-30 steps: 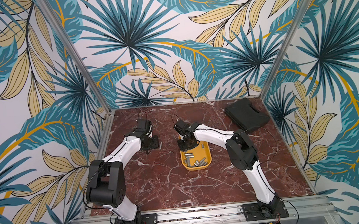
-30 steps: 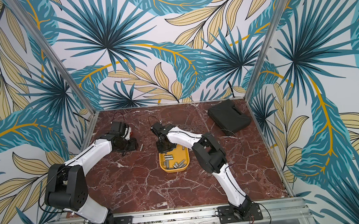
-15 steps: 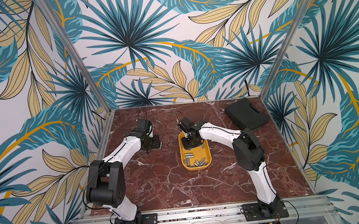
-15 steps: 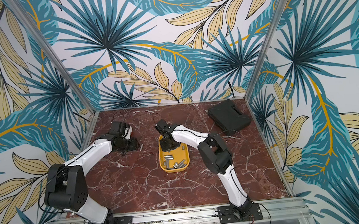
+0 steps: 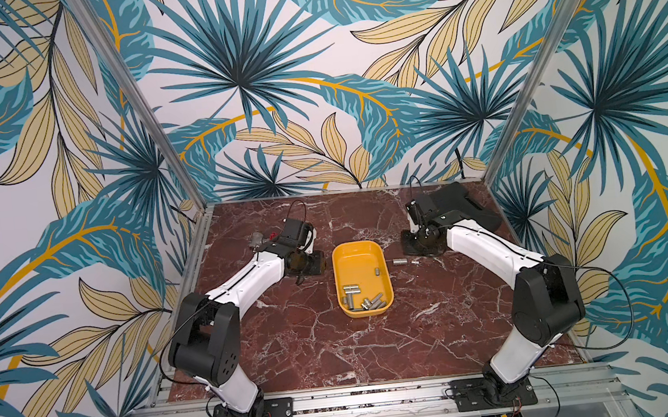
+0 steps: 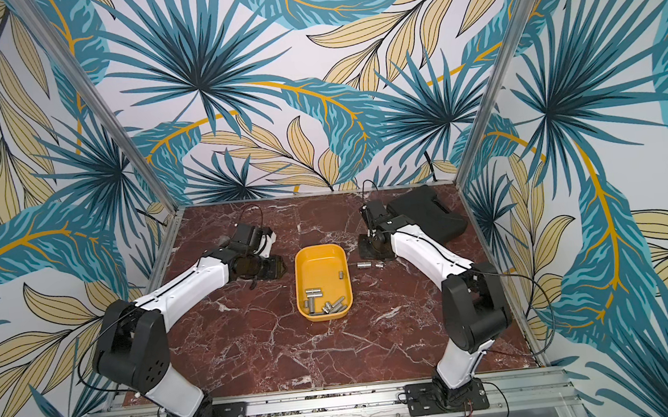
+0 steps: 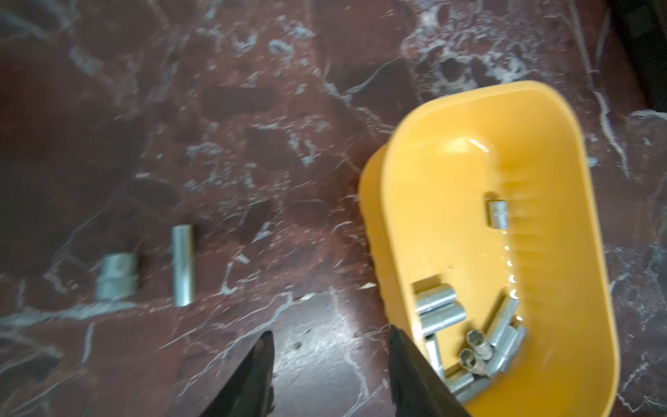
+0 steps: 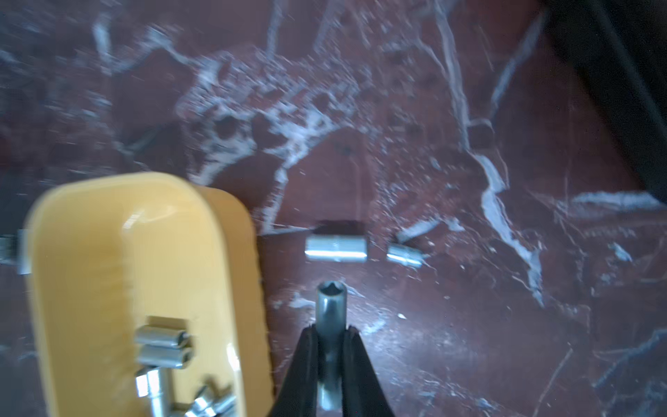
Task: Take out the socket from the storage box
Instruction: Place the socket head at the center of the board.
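- The right gripper was clamped on a socket, a slim steel one held along its body. Its open hex end poked out past the fingertips.
- That socket was already outside the storage box. It hung over the marble tabletop, just beside the box's long side nearer the right arm.
- Just beyond its tip, a larger loose socket and a smaller loose socket lay end to end on the marble.
- The left gripper stood open and empty, its jaws apart, over bare marble by the box's other long side.
- On that side a stubby socket and a long socket lay near each other on the marble.
- Inside the box, a pile of sockets sat at the end nearest the arm bases. A lone socket lay apart by the wall on the right arm's side.
- A black case lay in the far corner behind the right arm.
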`<action>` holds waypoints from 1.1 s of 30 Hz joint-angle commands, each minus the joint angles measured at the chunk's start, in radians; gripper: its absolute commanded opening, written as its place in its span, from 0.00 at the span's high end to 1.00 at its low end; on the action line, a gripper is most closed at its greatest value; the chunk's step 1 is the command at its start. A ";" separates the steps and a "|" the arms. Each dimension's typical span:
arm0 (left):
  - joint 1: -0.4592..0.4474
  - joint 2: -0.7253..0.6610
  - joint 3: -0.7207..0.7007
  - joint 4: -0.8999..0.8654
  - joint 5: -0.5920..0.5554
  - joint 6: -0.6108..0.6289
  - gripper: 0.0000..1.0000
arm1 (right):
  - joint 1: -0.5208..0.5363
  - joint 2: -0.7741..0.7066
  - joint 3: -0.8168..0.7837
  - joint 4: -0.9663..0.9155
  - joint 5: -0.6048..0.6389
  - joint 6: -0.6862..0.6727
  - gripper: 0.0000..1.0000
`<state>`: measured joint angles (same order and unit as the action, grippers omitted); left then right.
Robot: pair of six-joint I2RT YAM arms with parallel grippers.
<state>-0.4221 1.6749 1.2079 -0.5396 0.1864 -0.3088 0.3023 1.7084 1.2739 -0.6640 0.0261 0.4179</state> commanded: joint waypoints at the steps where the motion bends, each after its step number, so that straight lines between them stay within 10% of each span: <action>1: -0.047 0.054 0.096 0.031 0.016 -0.008 0.46 | -0.037 0.027 -0.051 0.001 0.007 -0.016 0.92; 33: -0.139 0.190 0.201 -0.055 0.004 0.054 0.46 | -0.170 0.247 0.043 -0.017 -0.004 -0.079 0.83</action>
<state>-0.5541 1.8534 1.3632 -0.5663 0.1986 -0.2771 0.1364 1.9461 1.3224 -0.6628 0.0326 0.3428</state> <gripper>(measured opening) 0.541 0.168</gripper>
